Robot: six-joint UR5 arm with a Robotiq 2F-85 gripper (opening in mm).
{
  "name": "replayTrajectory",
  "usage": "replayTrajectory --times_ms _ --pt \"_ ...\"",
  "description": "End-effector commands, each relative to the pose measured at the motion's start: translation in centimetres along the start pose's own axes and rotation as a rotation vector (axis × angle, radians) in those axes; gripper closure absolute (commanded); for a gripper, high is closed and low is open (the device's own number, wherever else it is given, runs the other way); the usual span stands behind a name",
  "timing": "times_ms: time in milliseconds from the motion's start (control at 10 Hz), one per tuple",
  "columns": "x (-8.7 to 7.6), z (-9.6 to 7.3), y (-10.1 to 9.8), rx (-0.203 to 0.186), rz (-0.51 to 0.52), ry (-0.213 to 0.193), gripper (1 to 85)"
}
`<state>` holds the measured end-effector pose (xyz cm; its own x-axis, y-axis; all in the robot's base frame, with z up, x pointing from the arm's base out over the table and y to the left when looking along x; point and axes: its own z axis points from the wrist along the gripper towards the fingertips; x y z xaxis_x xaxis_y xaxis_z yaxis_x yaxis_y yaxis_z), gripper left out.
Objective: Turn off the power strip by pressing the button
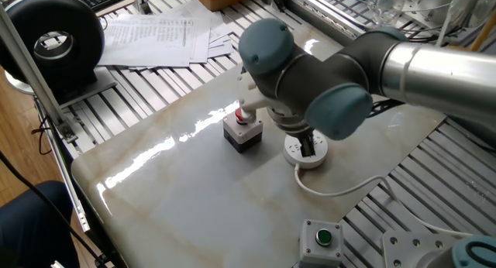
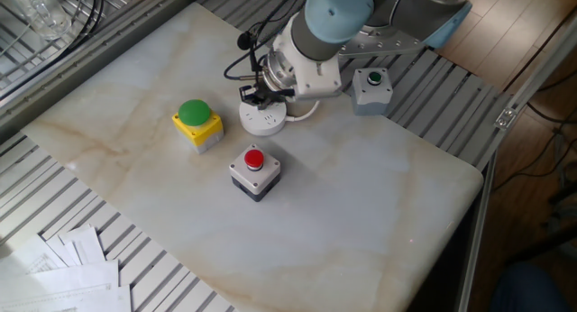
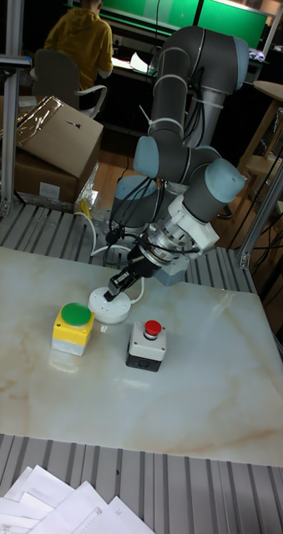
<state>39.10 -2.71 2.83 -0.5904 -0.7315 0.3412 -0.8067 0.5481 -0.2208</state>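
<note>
The power strip (image 1: 298,154) (image 2: 264,123) (image 3: 105,305) is a round white disc with dark slots, lying flat on the marble table with its white cord (image 1: 341,192) trailing off. My gripper (image 1: 308,146) (image 2: 255,98) (image 3: 114,290) points steeply down at it. The dark fingers are pressed together into one narrow tip, which rests on the top face of the disc near its centre. The arm's wrist hides part of the disc in one fixed view. The strip's own button is too small to make out.
A grey box with a red push button (image 2: 254,169) (image 3: 148,342) stands just beside the strip. A yellow box with a green dome (image 2: 196,123) (image 3: 73,327) sits on its other side. A grey box with a small green button (image 2: 371,87) (image 1: 320,241) rests on the slatted rail. Papers (image 1: 155,36) lie beyond the table.
</note>
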Motion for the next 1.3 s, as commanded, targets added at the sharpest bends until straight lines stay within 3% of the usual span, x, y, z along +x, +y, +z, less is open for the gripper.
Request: replayTrajectory --times_ms 0,200,300,400,500,600,700,800,900,1000,1100,1200 --pt "-0.4 0.4 0.5 -0.004 0.008 -0.013 84.7" --pt "-0.4 0.2 0.5 -0.001 0.015 -0.012 84.7" --pt "-0.2 -0.9 0.6 0.006 0.024 0.002 84.7" --pt "0.5 -3.4 0.2 0.016 0.027 0.037 84.7" --pt "0.1 -4.6 1.0 -0.029 0.071 0.000 84.7" --pt "-1.1 -5.4 1.7 -0.085 0.186 -0.069 84.7" --pt "-3.3 -6.5 2.4 -0.161 0.378 -0.160 84.7" --pt "-4.4 -7.6 0.9 -0.179 0.513 -0.229 84.7" --pt "-4.9 -8.8 -0.7 -0.185 0.574 -0.277 84.7" --pt "-5.5 -10.5 -1.6 -0.234 0.649 -0.315 84.7" --pt "-5.7 -12.2 -2.7 -0.273 0.707 -0.336 84.7" --pt "-5.3 -14.0 -4.4 -0.285 0.733 -0.351 84.7"
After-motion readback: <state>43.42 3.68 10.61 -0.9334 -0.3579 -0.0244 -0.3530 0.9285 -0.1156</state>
